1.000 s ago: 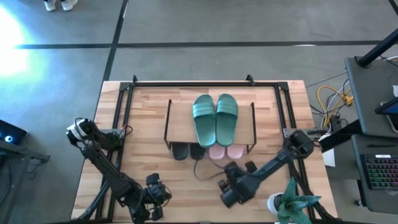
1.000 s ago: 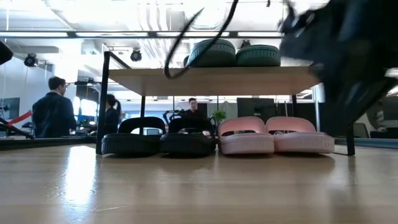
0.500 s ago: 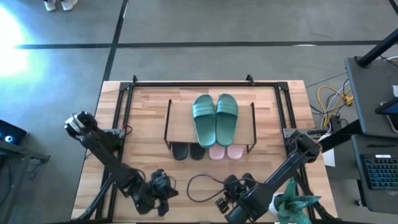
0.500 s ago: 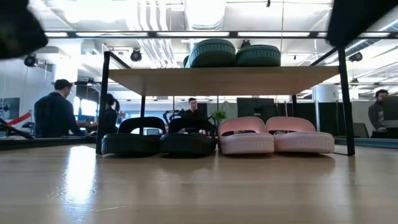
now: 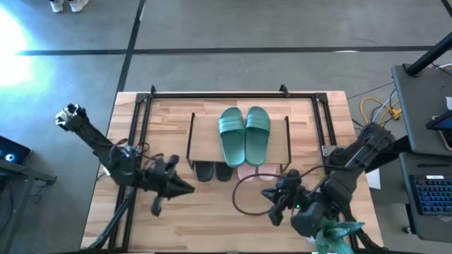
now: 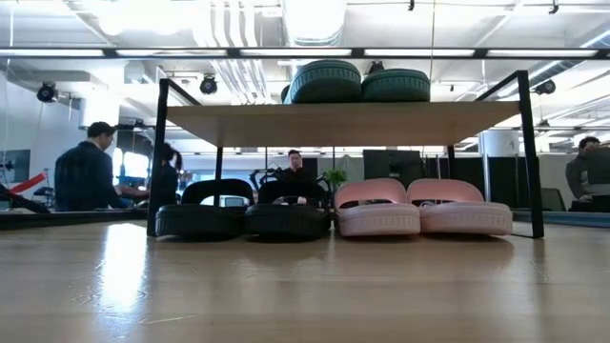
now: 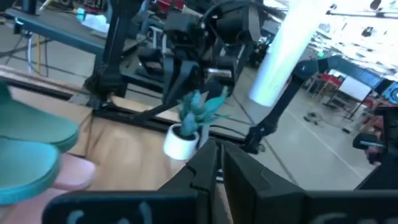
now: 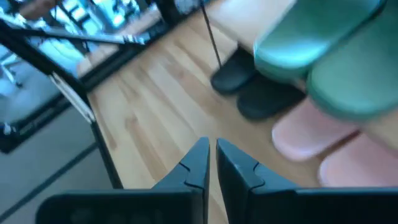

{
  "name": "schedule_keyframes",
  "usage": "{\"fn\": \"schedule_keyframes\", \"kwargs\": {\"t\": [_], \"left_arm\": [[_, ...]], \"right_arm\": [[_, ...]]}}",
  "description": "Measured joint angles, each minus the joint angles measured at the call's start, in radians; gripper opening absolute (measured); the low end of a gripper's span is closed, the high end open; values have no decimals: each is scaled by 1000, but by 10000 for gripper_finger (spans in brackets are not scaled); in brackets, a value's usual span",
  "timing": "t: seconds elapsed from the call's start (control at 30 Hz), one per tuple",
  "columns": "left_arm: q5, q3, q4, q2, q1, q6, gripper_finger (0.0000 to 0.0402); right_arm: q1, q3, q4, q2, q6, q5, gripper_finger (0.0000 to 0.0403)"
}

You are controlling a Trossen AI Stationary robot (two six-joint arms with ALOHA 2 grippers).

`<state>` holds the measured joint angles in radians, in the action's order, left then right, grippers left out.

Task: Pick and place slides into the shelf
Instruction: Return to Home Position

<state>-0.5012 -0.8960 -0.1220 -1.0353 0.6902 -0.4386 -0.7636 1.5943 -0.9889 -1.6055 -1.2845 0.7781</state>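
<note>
The shelf [image 5: 205,144] stands mid-table. A teal-green pair of slides [image 5: 244,135] lies on its wood board [image 6: 324,122]. Under the board, on the table, a black pair [image 6: 243,217] rests to the left of a pale pink pair [image 6: 419,214]. My left gripper [image 5: 188,188] hovers left of the shelf's near corner, raised, pointing level toward the table's right, and is shut on nothing [image 7: 219,163]. My right gripper [image 5: 275,201] hangs above the table near the shelf's right front, slanting down toward the slides, also shut and empty [image 8: 211,158]. Neither gripper shows in the low view.
A large black tube frame [image 5: 212,94] runs round the table's far and side edges. A small potted plant [image 5: 332,236] stands at the near right corner. A dark cable loop [image 5: 244,194] hangs by the right gripper. People stand in the room beyond [image 6: 84,171].
Both grippers have risen from low over the table's near edge. The left one has swung toward the shelf and tipped up to level. The right arm, earlier a dark blur in the low view, has lifted out of that view. The slides have stayed put.
</note>
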Motion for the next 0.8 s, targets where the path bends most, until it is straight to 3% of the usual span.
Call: {"fn": "schedule_keyframes", "kwargs": {"t": [0.13,0.23,0.33,0.53,0.7,0.8], "left_arm": [[139,96,-163,-2,-127,10,11],[331,157,-383,-28,-242,10,11],[405,177,-446,-18,-342,28,11],[382,177,-273,128,-489,52,11],[198,180,-32,266,-486,11,11],[148,194,90,323,-469,-15,11]], "right_arm": [[35,-267,247,103,1,-45,9],[71,-428,503,200,115,-45,8],[113,-541,640,315,255,-45,8],[206,-691,648,605,437,-49,8],[248,-797,634,823,499,-45,8],[265,-857,550,914,496,-20,8]]}}
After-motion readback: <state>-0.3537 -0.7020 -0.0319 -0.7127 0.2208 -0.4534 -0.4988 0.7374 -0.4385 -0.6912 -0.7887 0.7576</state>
